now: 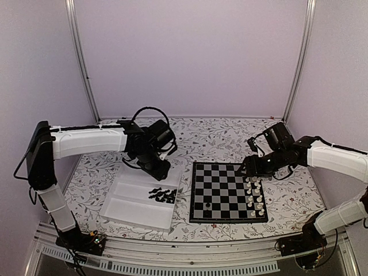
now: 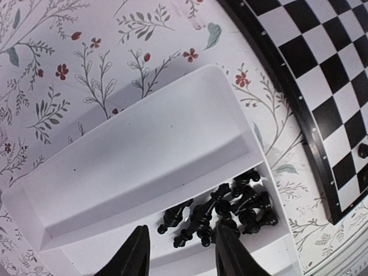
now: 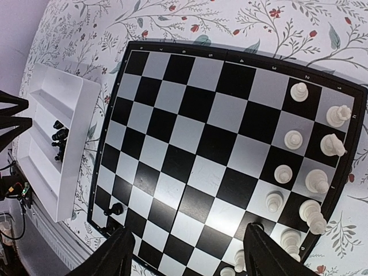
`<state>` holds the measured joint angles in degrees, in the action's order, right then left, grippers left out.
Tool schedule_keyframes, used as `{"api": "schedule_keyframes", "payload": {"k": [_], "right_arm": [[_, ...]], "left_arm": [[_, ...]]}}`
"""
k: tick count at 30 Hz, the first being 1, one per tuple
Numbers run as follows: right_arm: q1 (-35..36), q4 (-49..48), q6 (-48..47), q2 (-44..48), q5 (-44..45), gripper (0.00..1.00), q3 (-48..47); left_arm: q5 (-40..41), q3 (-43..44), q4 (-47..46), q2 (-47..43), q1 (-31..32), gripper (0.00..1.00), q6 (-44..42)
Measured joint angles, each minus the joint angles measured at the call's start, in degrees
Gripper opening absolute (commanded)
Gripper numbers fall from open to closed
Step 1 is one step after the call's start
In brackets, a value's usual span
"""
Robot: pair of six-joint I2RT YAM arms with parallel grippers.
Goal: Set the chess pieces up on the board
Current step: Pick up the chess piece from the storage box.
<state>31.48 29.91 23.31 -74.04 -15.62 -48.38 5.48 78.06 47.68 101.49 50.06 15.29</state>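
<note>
Beneath both pairs of jaws lies a worktop covered in white cloth printed with thin leafy sprigs and small red flowers. Beyond the jaws rises a plain, pale lilac back wall. A metal post slants up behind the left jaws, and a second post behind the right jaws. A metal rail edges the near side. The light is soft and even.

Blk/wht chequered board, blk pieces

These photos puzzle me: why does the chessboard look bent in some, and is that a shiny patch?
Left wrist view: the board looks curved, lens distortion. Right wrist view: its border bows too, with pale glare on near squares. Top view: edges straight, but the chess pieces in the tray blur together.
</note>
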Motion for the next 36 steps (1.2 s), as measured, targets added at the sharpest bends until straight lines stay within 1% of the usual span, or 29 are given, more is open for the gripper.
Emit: {"api": "schedule_keyframes", "payload": {"k": [5, 8, 11, 15, 17, 25, 34, 36], "right_arm": [[0.00, -0.44, -0.24, -1.92, -0.81, 0.68, -1.22], [0.00, -0.39, -0.59, -2.21, -1.05, 0.68, -1.75], [0.00, -0.33, -1.49, -2.21, -1.11, 0.68, -2.56], [0.00, -0.35, -2.29, -2.21, -1.27, 0.68, -3.08], [0.00, -0.35, -2.60, -2.21, -1.44, 0.68, -3.10], [0.00, -0.39, -2.71, -2.99, -2.27, 0.68, -3.10], [0.00, -0.42, -2.49, -3.08, -2.60, 0.67, -3.10], [0.00, -0.42, -2.45, -3.08, -2.62, 0.67, -3.10]], "left_arm": [[1.11, -1.86, 0.15, 0.11, -1.62, 0.40, 1.31], [0.63, -4.46, -0.72, 0.09, -2.29, 0.40, 0.85], [-0.81, -8.39, -2.10, 0.07, -2.89, 0.42, -0.37], [-5.51, -14.43, -5.53, -1.22, -3.67, 0.41, -3.30], [-6.64, -16.04, -6.51, -2.08, -3.85, 0.41, -4.68], [-7.93, -17.73, -10.32, -2.67, -5.25, 0.36, -8.52], [-8.76, -17.92, -11.45, -2.60, -7.21, 0.27, -10.99], [-9.20, -17.92, -11.67, -2.47, -7.61, 0.26, -11.39]]}}
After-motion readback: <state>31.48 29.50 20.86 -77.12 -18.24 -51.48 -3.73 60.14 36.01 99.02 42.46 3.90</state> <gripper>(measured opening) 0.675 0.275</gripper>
